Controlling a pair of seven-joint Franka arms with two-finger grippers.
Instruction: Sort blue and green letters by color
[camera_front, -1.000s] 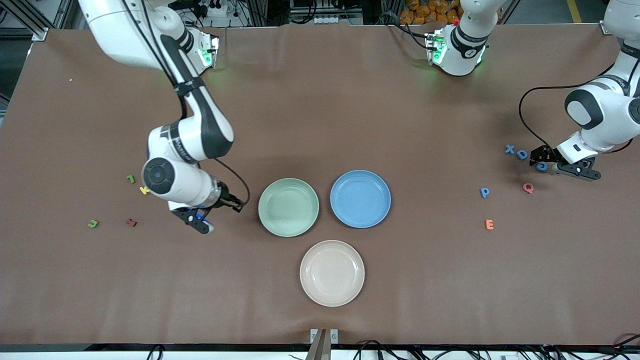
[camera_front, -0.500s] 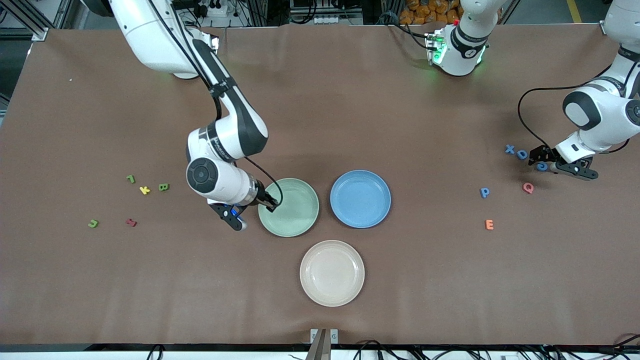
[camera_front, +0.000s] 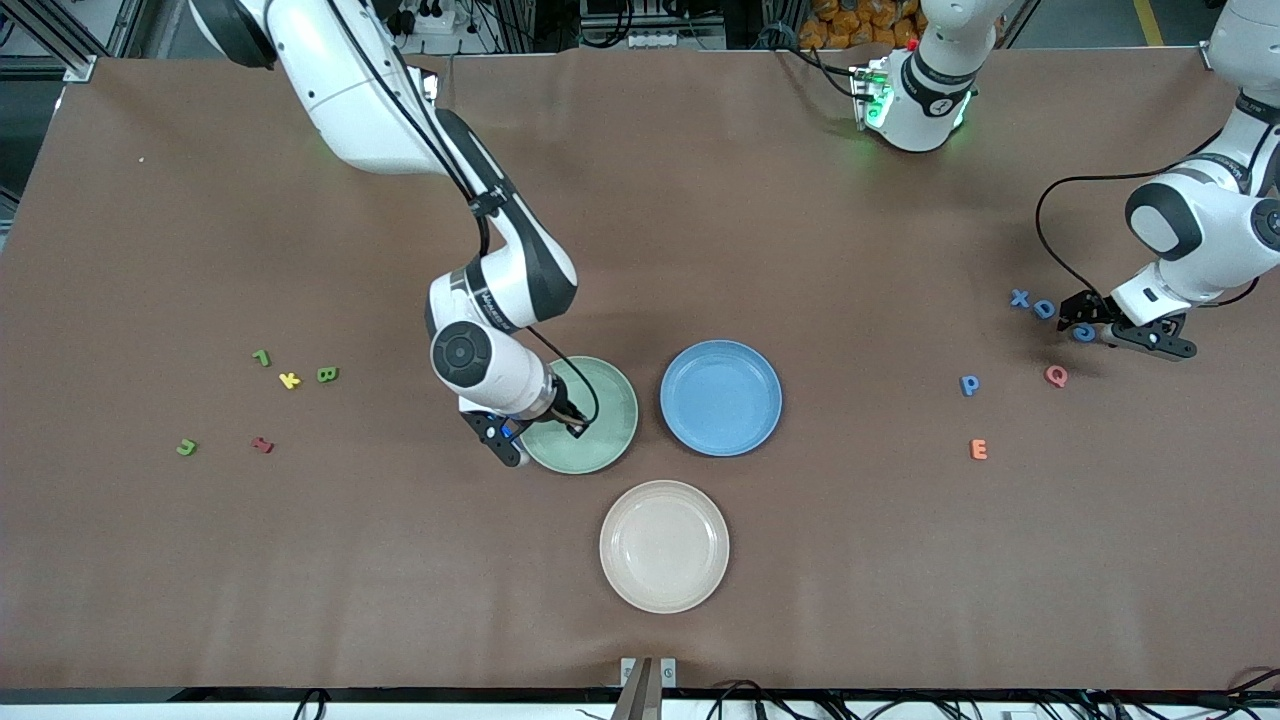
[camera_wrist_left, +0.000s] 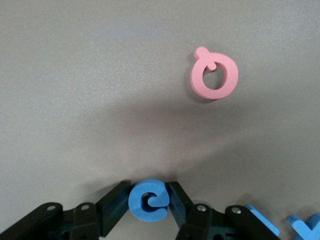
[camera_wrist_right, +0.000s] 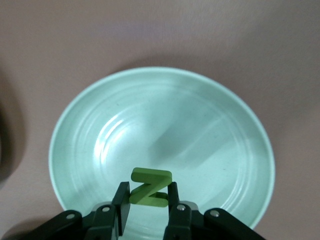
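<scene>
Wrist and cable of the right arm cover one edge of the green plate (camera_front: 612, 398) in the front view and hide the green N (camera_wrist_right: 150, 189) altogether. Only the right wrist view shows that letter, standing on edge over the plate's bowl, with the right claw (camera_wrist_right: 147, 201) opening at its two sides. The plate's rim nearest that camera is cut off by the claw body.

Toward the left arm's end of the desk (camera_front: 700, 220) from the green plate, the left claw (camera_front: 1092, 333) is down at the surface and half covers the blue G (camera_front: 1085, 335). The left wrist view shows this claw closed on the G, one pad on each side. In that view the blue D (camera_wrist_left: 263, 220) and blue X (camera_wrist_left: 306, 226) are cut off at the frame edge. The pink Q (camera_wrist_left: 215, 75) lies whole and apart.

The dark red letter (camera_front: 262, 445) is too small to read; it may be a hook shape.

Counted:
- **Plates:** three. The blue plate (camera_front: 720, 398) is just beside the green one, and the cream plate (camera_front: 664, 546) is nearer the front camera than it.
- **Blue letters:** four. These are X, D, G and the blue P (camera_front: 969, 385), all well off toward the left arm's end.
- **Green letters:** four. These are the N at the plate, plus the green B (camera_front: 327, 374), the first green hook (camera_front: 261, 357) and the second green hook (camera_front: 186, 447), all toward the right arm's end.
- **Other letters:** four. The yellow K (camera_front: 289, 380) and the dark red letter lie among the greens. The Q and the orange E (camera_front: 979, 449) lie among the blues.
</scene>
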